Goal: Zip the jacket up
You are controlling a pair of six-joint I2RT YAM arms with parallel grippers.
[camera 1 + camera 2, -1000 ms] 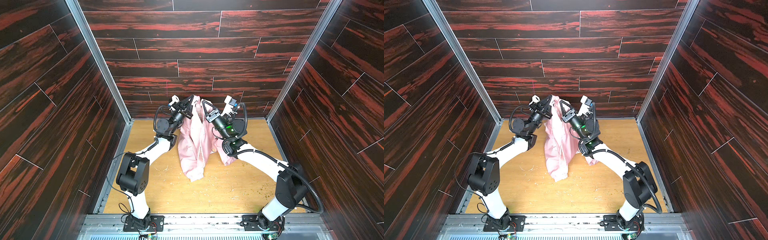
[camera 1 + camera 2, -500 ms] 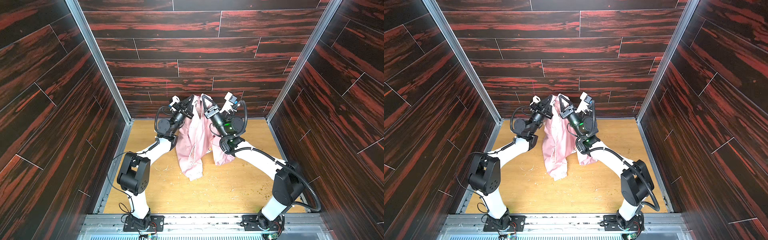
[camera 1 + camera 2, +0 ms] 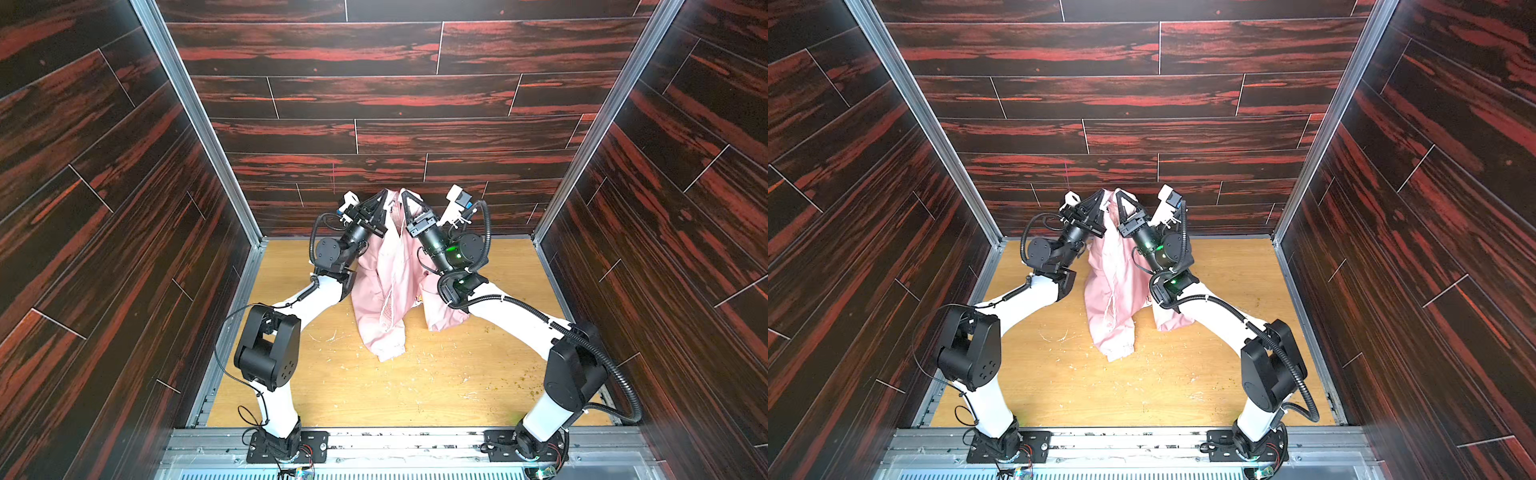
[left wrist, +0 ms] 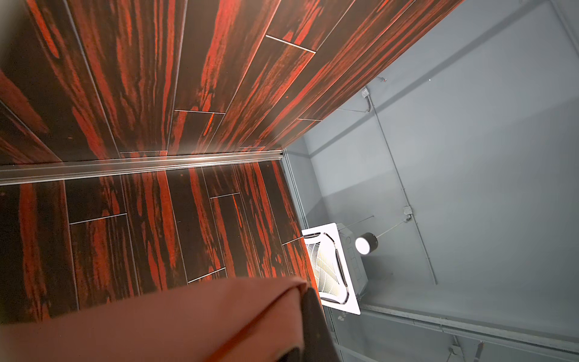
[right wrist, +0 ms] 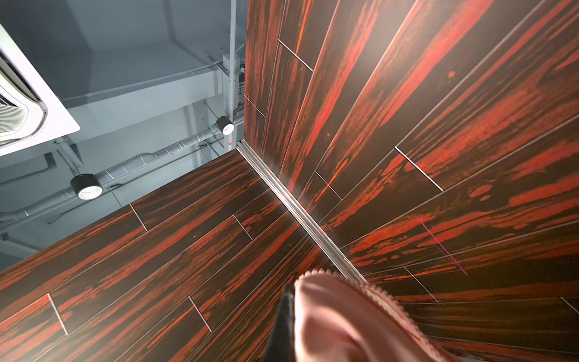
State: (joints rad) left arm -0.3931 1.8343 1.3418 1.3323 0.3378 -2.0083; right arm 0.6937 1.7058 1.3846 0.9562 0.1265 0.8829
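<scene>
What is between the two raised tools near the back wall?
A short stretch of the thin light-pink fabric jacket, which the left tool and the right tool each pinch shut at its top; both top views show it.

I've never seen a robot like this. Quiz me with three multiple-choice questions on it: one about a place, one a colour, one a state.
1. Where is the jacket? A) lying flat B) hanging, held up at its top C) folded up
2. Its colour? A) blue B) pink C) green
3. The left gripper and right gripper are: A) both open B) one open C) both shut on fabric

Answers: 1 B, its top is held high and the rest hangs down. 2 B, pink in both top views. 3 C, each pinches the jacket's top edge.
</scene>
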